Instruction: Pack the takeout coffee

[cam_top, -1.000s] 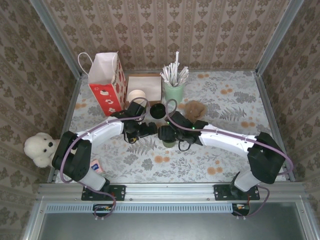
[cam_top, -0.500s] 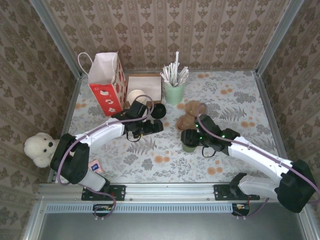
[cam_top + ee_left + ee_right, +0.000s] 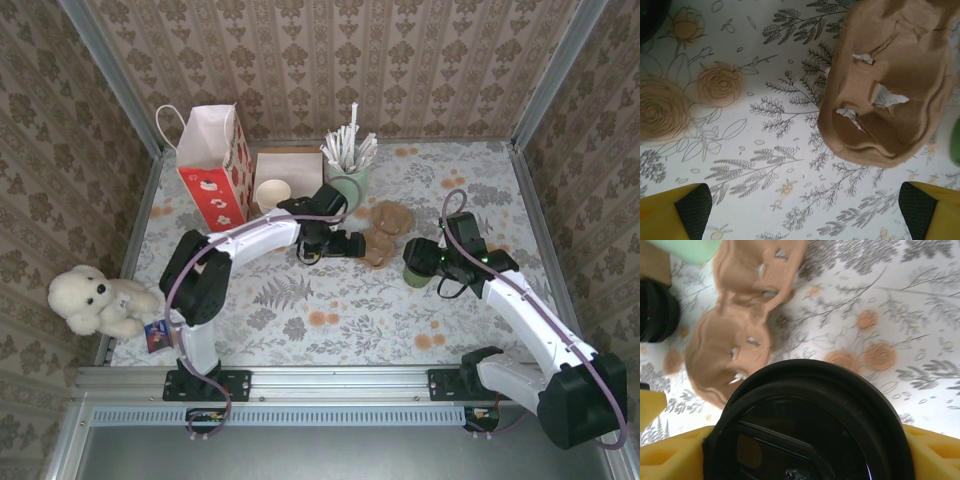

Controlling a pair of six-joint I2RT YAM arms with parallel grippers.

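One lidded cup, one carrier just to its left.
The right fingers (image 3: pixel 935 455) clasp the takeout coffee (image 3: pixel 810 430) upright by its sides. The pulp carrier (image 3: pixel 384 232) lies on the desk (image 3: pixel 300 310) between both arms, its long axis running away from the robot. The left fingers (image 3: pixel 665 215) are spread wide and empty just beside it.

No writing can be read on the takeout coffee (image 3: pixel 810 440) or red bag (image 3: pixel 212 190).

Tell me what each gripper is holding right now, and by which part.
The right gripper clamps the takeout coffee by its opposite sides; the left gripper holds nothing.
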